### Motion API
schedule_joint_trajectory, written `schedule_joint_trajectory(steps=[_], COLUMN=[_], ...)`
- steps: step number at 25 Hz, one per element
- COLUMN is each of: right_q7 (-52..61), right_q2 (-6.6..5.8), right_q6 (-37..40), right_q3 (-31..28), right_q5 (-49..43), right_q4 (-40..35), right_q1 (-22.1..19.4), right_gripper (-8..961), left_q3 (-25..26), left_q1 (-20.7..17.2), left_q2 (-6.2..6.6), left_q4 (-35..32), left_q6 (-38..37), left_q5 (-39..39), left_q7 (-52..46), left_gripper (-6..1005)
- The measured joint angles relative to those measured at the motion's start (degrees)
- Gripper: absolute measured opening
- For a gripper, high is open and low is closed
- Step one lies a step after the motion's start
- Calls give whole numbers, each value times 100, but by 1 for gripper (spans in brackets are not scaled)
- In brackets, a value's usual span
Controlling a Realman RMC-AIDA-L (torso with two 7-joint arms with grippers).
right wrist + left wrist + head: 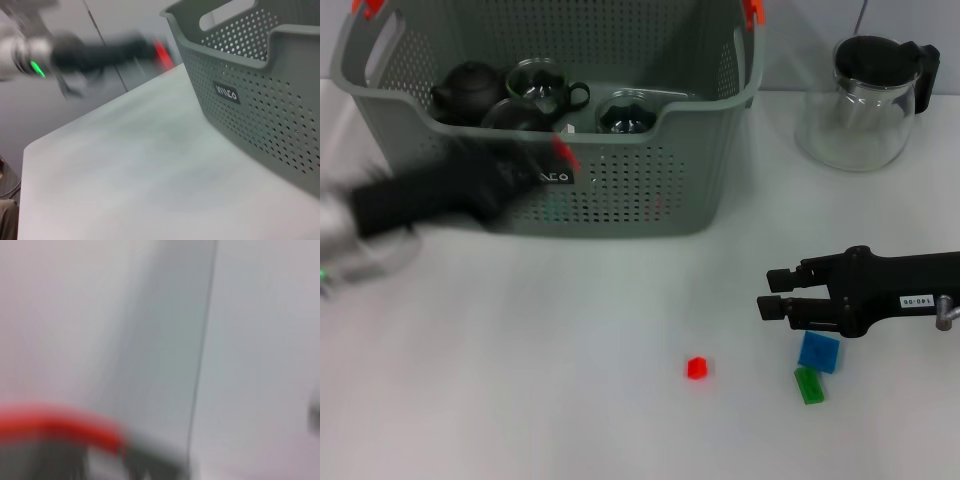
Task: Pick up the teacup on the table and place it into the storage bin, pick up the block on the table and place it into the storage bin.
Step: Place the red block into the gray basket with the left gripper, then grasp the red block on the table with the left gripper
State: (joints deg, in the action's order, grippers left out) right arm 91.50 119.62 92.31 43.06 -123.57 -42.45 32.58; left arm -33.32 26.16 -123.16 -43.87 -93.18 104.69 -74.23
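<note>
Left gripper (555, 160) blurred, left of frame at storage bin (620, 190) front wall; holding something. Right gripper (772, 292) lower right, jaws slightly apart, empty, above blue block (819, 352). Bin holds a dark teapot and cups (545, 85), upper centre.

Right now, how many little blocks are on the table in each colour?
Red block: 1
Blue block: 1
Green block: 1
Total: 3 blocks on the table
</note>
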Motion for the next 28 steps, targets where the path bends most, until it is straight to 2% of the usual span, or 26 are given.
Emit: schedule_joint_trajectory(steps=[1,2,3,5,6,7,10,12,14,16,19,22,25,28], right_q7=[0,0,0,0,0,0,0,0,0,0,0,0,0,-11], right_q2=[0,0,-1,3,4,7,12,16,18,23,25,27,27,26], right_q6=[-7,-11,-15,-15,-13,-6,-2,-16,-19,-21,-20,-23,-35,-39], right_q3=[-1,0,-1,1,0,1,1,1,0,1,1,1,0,0], right_q5=[0,0,0,0,0,0,-1,0,0,0,0,-2,-11,-8], right_q4=[0,0,0,0,0,0,0,1,5,8,10,10,9,9], right_q1=[1,3,7,16,14,13,4,3,10,20,38,41,38,25], right_gripper=[463,463,463,463,463,463,463,463,463,463,463,463,463,462], left_q3=[416,597,930,1189,1244,1217,899,471,-135,-869,-1586,-1798,-1732,-1495], left_q1=[28,65,170,365,541,677,1099,1305,1463,1570,1643,1668,1588,1301], left_q2=[92,146,282,513,697,799,1001,1012,961,857,696,555,500,473], left_q4=[-289,-378,-564,-729,-790,-800,-818,-815,-800,-778,-776,-860,-1117,-1448], left_q6=[-508,-645,-889,-891,-709,-556,215,857,1694,2563,3455,3780,3686,3335], left_q5=[-293,-426,-693,-881,-855,-742,72,717,1316,1888,2519,2749,2549,1853], left_q7=[-446,-711,-1259,-2010,-2446,-2684,-3124,-3324,-3614,-4066,-4631,-4777,-4782,-4571], left_gripper=[154,155,156,157,157,158,160,161,162,163,165,166,168,301])
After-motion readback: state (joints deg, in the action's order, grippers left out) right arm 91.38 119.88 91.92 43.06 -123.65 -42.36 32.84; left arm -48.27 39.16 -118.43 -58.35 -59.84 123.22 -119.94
